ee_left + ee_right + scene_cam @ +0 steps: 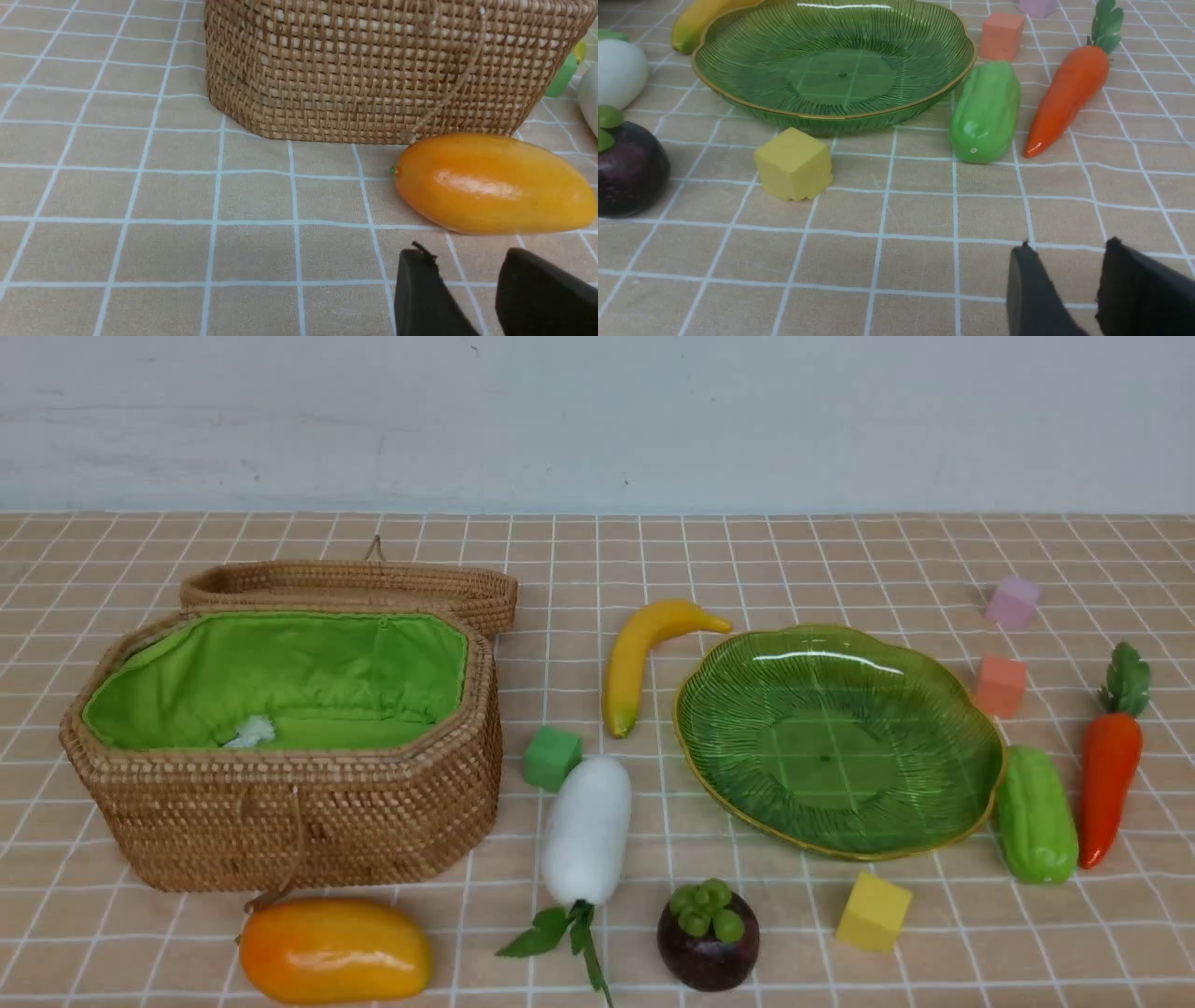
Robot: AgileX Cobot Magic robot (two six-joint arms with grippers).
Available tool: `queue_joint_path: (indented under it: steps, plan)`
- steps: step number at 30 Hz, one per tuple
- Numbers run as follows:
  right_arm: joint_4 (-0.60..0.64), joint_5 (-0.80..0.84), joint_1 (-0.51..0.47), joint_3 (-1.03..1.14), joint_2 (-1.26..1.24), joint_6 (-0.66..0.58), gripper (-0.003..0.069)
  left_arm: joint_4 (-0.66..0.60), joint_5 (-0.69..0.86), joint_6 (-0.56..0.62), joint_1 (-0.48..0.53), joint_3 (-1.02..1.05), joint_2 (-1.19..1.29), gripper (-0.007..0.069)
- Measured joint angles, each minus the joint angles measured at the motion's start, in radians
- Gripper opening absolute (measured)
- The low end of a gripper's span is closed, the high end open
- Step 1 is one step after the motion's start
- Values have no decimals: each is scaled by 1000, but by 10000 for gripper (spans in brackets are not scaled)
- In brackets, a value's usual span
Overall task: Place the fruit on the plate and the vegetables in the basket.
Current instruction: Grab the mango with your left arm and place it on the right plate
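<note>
We see basket (280,803) open, white scrap (250,733) on lining. Plate (840,737) bare. Left gripper (467,261), right gripper (1069,252): jaws partly apart, gripping nothing.

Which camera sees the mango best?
The left wrist view. There the mango is close, big and sharp, with its stem tip showing. The front view shows the whole mango too, but smaller, low in the picture in front of the basket. The right wrist view does not show it at all.

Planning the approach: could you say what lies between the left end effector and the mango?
Left wrist view: only bare tablecloth between left end effector and mango.
</note>
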Motion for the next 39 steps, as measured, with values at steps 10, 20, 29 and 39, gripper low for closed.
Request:
queue_joint_path:
  steps: [10, 20, 29, 39]
  plan:
    - [0, 0, 0, 0, 0, 0, 244, 0, 0, 0, 0, 0, 0, 239]
    - [0, 0, 0, 0, 0, 0, 244, -337, -345, -188, 0, 0, 0, 239]
    - [0, 0, 0, 0, 0, 0, 244, -492, -96, -168, -27, -241, 80, 52]
    - [0, 0, 0, 0, 0, 0, 244, -366, 304, 113, -32, -585, 573, -13]
